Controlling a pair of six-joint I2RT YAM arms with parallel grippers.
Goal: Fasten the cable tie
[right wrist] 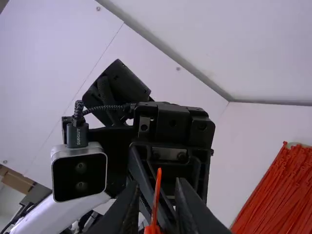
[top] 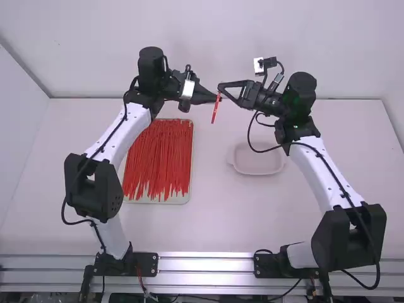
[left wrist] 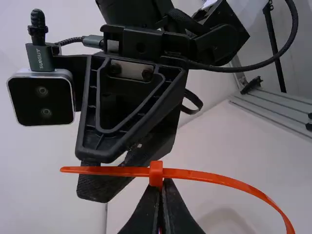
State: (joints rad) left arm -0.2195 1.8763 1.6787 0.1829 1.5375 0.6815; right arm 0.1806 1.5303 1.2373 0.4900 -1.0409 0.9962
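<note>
High view: above the table's (top: 208,218) far edge, left gripper (top: 210,96) clamps the cable tie (top: 214,110) at its head, steadying it; right gripper (top: 222,88), fingers apart, straddles the strap, apparently poised to pull.

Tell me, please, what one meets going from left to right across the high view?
Tray of red cable ties → left pincer → right pincer → white dish; the single red cable tie hangs where both pincers meet.

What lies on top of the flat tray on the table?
A spread pile of red cable ties covers the tray. Only its rim shows; the surface beneath the ties is hidden.
</note>
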